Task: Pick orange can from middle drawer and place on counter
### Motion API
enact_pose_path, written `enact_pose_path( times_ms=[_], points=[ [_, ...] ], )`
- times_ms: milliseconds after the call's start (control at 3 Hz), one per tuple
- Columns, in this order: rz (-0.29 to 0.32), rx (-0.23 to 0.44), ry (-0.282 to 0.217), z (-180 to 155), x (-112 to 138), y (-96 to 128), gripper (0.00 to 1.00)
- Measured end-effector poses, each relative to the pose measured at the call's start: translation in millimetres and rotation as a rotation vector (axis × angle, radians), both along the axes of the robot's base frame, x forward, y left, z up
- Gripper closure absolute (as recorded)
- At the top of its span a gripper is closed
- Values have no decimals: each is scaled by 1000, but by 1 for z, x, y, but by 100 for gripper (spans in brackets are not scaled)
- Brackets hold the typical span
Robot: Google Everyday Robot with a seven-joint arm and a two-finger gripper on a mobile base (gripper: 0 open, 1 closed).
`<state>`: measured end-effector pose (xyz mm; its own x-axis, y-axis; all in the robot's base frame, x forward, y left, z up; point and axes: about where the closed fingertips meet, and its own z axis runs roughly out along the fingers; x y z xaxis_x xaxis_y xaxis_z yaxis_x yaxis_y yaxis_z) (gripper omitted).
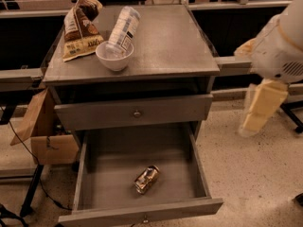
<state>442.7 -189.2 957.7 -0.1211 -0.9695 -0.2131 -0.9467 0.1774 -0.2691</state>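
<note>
I see the gripper (262,109) hanging beyond the right edge of the counter (175,41), higher than its top, and I cannot tell how wide it stands. The orange can (146,179) lies on its side in the pulled-out middle drawer (106,174), below the counter's front edge. Near the back-left corner lies a snack bag (79,28), and beside it a clear bottle (124,28) leans into a white bowl (114,56).
</note>
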Motion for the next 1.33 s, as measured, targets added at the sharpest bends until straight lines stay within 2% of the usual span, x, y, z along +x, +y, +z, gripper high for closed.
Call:
enact_pose_path(
  times_ms=[333, 667, 1000, 1333],
  points=[
    [230, 8, 4, -55, 10, 68, 0],
    [532, -28, 12, -125, 17, 156, 0],
    [830, -119, 21, -192, 14, 230, 0],
    [830, -119, 21, -192, 14, 230, 0]
  ],
)
